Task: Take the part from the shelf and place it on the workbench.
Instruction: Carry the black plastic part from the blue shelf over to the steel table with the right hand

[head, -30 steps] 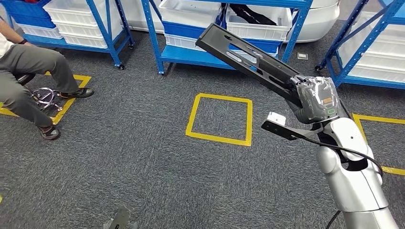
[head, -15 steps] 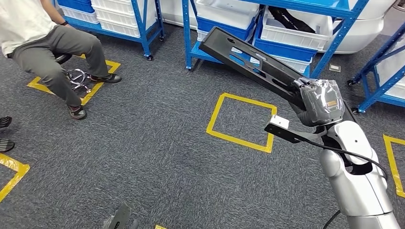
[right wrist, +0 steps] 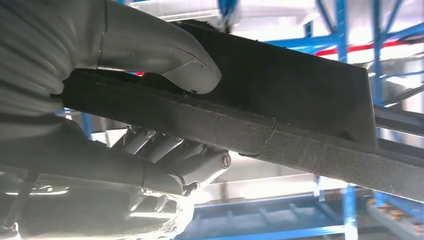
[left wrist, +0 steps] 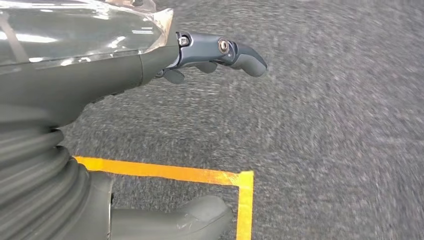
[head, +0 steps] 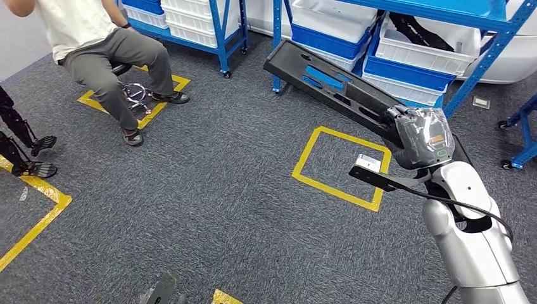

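While the right hand [head: 421, 134] grips the long black part [head: 329, 85], the part sticks out from it, up and away over the grey carpet [head: 209, 202]. Its far end reaches toward the blue shelf [head: 456, 12], but it is up in the air, not on the shelf. In the right wrist view the grey thumb [right wrist: 170, 55] presses on one side of the part and the darker fingers [right wrist: 175, 155] wrap the other side, so the part is held tight. See-through plastic covers the back of the hand.

A yellow tape square [head: 342, 166] lies on the carpet just under the right hand. White and blue bins [head: 418, 50] sit on the shelf behind the far end of the part. One bin holds another long black piece [head: 415, 28].

The left hand [left wrist: 150, 70] hangs low over the carpet and holds nothing. Its dark fingers [left wrist: 235, 52] are stretched out and its thumb [left wrist: 190, 220] is apart from them. A corner of yellow tape [left wrist: 240, 180] lies on the carpet below it.

A person [head: 101, 44] in a white top and grey trousers sits on a stool [head: 133, 92] well apart from the yellow tape square, on the other side of the carpet from the right hand. More yellow tape [head: 38, 209] runs along the carpet near that side.
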`<action>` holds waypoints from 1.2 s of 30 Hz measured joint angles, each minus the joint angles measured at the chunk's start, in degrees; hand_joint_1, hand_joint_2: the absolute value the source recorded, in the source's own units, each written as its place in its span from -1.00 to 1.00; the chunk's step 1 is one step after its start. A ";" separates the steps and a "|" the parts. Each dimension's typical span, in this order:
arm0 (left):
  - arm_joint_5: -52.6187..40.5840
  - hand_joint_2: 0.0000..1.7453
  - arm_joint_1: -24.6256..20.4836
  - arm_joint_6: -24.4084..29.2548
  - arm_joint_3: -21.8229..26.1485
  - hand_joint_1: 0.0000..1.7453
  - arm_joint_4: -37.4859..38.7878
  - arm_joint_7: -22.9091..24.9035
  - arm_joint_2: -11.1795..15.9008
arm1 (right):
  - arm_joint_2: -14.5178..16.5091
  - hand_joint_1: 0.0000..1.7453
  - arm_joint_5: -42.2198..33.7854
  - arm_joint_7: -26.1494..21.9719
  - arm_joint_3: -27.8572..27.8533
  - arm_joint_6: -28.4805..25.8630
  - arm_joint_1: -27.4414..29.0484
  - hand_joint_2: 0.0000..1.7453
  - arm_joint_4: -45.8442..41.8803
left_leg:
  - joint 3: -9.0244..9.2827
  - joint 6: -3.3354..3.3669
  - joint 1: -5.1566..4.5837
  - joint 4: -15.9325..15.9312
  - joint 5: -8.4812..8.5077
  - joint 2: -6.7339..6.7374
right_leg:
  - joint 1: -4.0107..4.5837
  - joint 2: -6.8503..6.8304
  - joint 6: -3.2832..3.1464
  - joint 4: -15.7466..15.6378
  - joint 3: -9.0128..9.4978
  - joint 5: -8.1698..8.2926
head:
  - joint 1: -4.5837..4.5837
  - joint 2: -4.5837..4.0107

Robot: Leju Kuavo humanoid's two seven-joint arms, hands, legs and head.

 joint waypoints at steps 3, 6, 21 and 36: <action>-0.18 1.00 -0.31 -0.11 0.01 -1.00 0.00 0.09 0.17 | 0.01 0.92 0.69 -0.03 0.02 -0.09 0.13 1.00 -0.19 | 6.01 0.60 -0.35 -10.73 3.24 3.17 | 0.46 -1.44 0.61 0.06 0.03 -0.25 | 0.09 0.00; -0.30 1.00 -0.50 -0.28 0.01 -1.00 0.00 0.36 0.27 | 0.39 0.92 1.75 -0.09 0.28 -0.11 0.05 1.00 -0.25 | 6.36 1.88 -0.98 -12.29 3.51 2.37 | 1.10 -2.79 1.69 -0.15 0.10 -0.42 | 0.43 0.00; 0.49 1.00 -0.22 -0.23 0.23 -1.00 0.00 0.52 0.42 | 2.81 0.92 2.99 -0.39 2.79 0.04 -1.34 1.00 1.57 | 4.96 2.39 -1.12 -12.14 4.90 -7.51 | 0.23 6.12 2.09 1.27 -1.86 0.11 | 0.66 0.00; 1.04 1.00 0.32 0.23 1.88 -1.00 0.00 -0.50 0.68 | 9.47 0.92 6.71 1.40 7.92 -0.71 -7.41 1.00 7.06 | 5.50 1.56 -1.04 -11.49 3.45 1.73 | 1.06 -1.67 0.93 0.90 -1.57 -0.08 | 0.22 0.00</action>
